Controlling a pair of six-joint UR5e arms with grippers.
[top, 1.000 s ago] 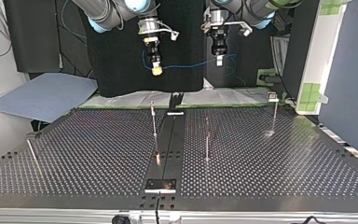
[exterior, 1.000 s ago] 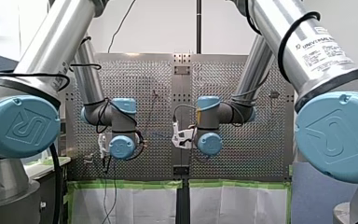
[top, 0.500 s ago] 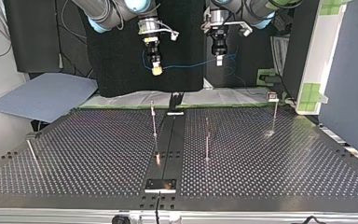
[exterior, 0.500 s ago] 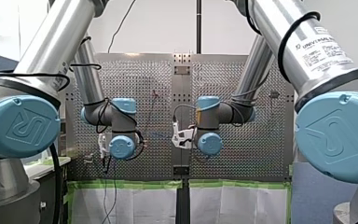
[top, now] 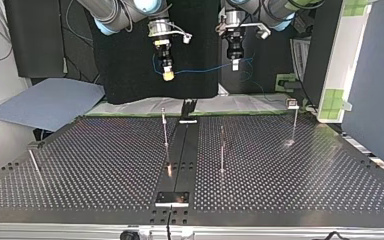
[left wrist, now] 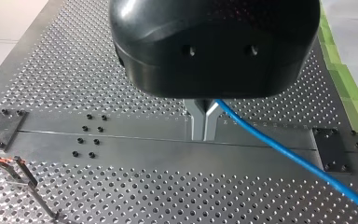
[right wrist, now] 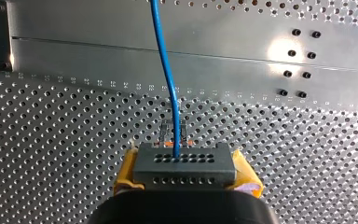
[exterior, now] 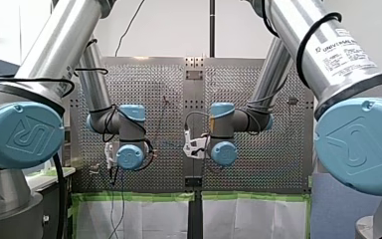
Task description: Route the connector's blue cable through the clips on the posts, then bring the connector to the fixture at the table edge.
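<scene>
In the top view both arms hang high above the table's far edge. My right gripper [top: 168, 75] has yellow pads and is shut on the grey connector [right wrist: 185, 165]. The blue cable [right wrist: 165, 60] leaves the connector's face and runs ahead of it. It spans across [top: 205, 68] to my left gripper [top: 235, 65], whose metal fingers [left wrist: 198, 122] are shut on the cable [left wrist: 284, 154]. The thin posts [top: 165, 128] [top: 222, 150] [top: 294, 122] stand on the perforated table below, none touching the cable.
A dark plate [top: 172, 198] sits at the table's near edge in the top view, on the centre strip [top: 182, 150]. Another bracket [top: 188, 107] is at the far edge. A short post [top: 35, 162] leans at the view's left. Green tape [exterior: 139, 196] lines the edge.
</scene>
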